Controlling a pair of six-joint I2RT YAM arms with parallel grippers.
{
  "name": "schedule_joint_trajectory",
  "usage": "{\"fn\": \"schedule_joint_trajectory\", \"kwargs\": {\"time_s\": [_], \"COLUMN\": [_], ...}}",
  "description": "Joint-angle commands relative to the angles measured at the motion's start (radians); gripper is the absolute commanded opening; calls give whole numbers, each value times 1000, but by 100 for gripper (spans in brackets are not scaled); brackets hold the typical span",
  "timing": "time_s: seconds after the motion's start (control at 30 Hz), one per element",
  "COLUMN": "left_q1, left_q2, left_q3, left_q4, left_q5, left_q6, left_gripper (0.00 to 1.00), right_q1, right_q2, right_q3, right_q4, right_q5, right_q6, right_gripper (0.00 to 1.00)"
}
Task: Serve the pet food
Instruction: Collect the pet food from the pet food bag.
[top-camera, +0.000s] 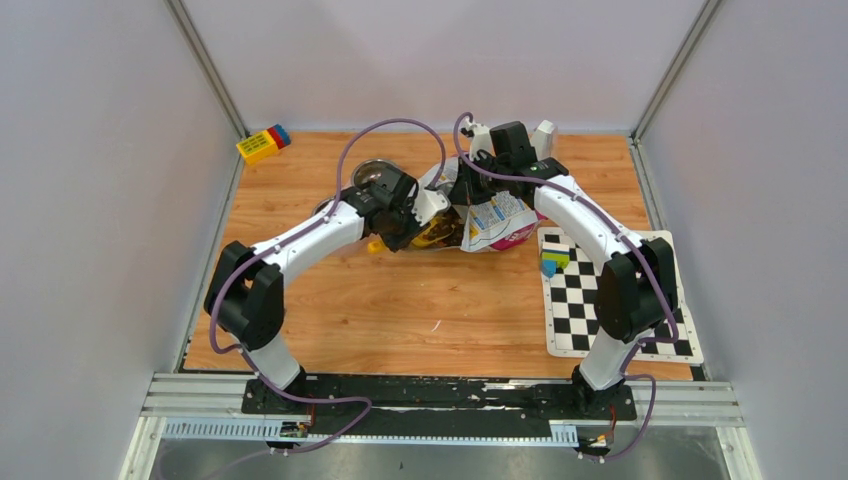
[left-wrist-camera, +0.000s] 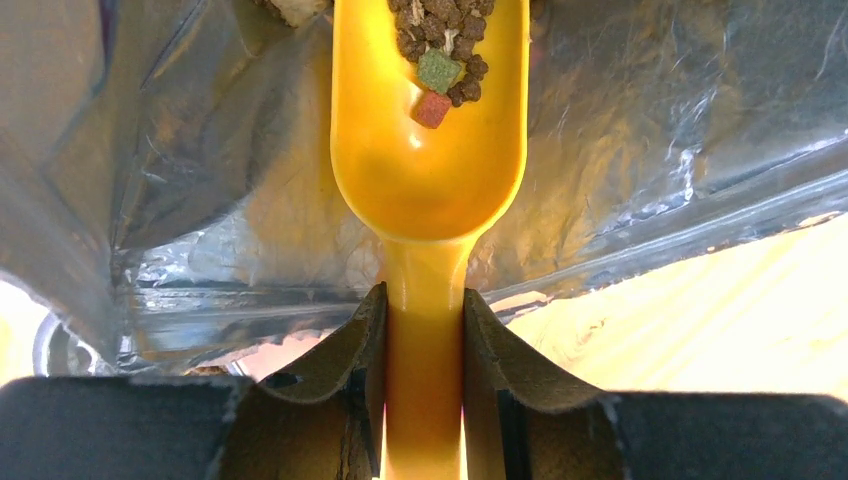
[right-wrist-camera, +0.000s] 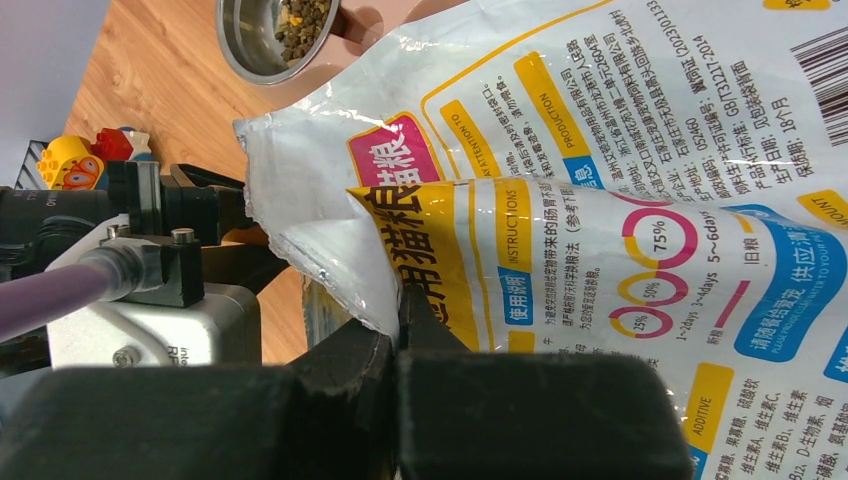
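Far left of the bag (top-camera: 497, 218), at the back corner of the table (top-camera: 400, 320), sit yellow toy blocks (top-camera: 262, 144). Just beside the bag's left side stands the steel bowl (right-wrist-camera: 236, 40), with some pet food (right-wrist-camera: 305, 22) lying in it. The left gripper (left-wrist-camera: 424, 305) reaches into the bag's open mouth from the left, its jaws pinching the handle of the yellow scoop (left-wrist-camera: 430, 180). The scoop's cup lies inside the silver lining, and more pet food, brown with one green and one red piece, sits at its far end. The right gripper (right-wrist-camera: 400, 335) is pressed together on the bag's upper lip. Right of the bag lies a checkerboard mat (top-camera: 610, 320) carrying small coloured blocks (top-camera: 553, 260).
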Motion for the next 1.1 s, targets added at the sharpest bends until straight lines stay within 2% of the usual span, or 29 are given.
{"fn": "schedule_joint_trajectory", "kwargs": {"time_s": [0.0,0.43,0.6,0.77,0.9,1.07], "left_q1": [8,-37,-37,-37,-23,7], "left_q2": [-24,168,225,228,194,154], "left_q3": [49,187,210,142,27,-103], "left_q4": [-89,-120,-68,54,229,406], "left_q5": [-85,-137,-141,-118,-103,-45], "left_q6": [26,-36,-84,-142,-177,-209], "left_gripper": [0,0,0,0,0,0], "right_q1": [-3,-2,-3,-5,-18,-73], "right_q2": [-57,-51,-53,-52,-42,-14], "right_q3": [13,12,12,10,13,25], "right_q4": [17,15,14,15,15,16], "right_q5": [-26,-24,-23,-18,-13,-83], "right_q6": [9,6,4,3,15,51], "right_gripper": [0,0,0,0,0,0]}}
